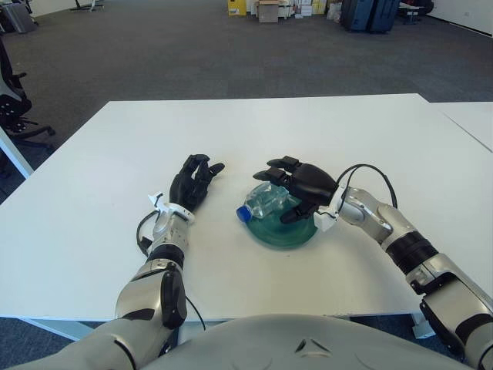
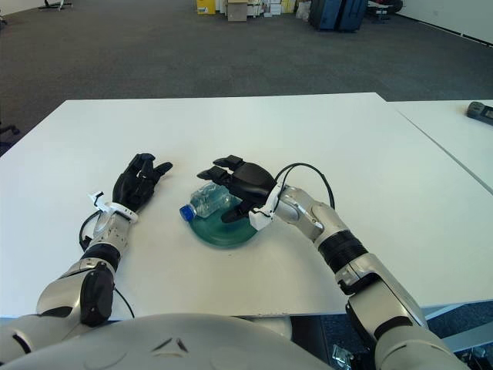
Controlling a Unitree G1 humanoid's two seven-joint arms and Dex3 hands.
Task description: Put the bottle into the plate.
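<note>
**Mia:** Looking at the bottle, is it in the plate now?

**Dad:** It lies on its side on the green plate. Its blue cap sticks out over the plate's left edge, toward the robot's left side.

**Mia:** Is the right hand holding it?

**Dad:** I don't think so. The right hand is just above the bottle and the plate, and its fingers are spread apart. Nothing is pinched between them. I can't tell if one finger touches the bottle.

**Mia:** So what should it do?

**Dad:** I think the job is nearly done. The hand should go up and back slowly, with the fingers wide. If a finger bumps the bottle, it could roll, because it is round and lying down. The cap end is past the rim, so a push that way might tip it onto the table.

**Mia:** And the other hand?

**Dad:** The left hand is to the left of the plate, fingers loose and holding nothing. It is not helping.

**Mia:** Does the bottle say anything?

**Dad:** It is clear, and I can't see a label or any words on it. No writing shows on the plate or the table either.
</note>
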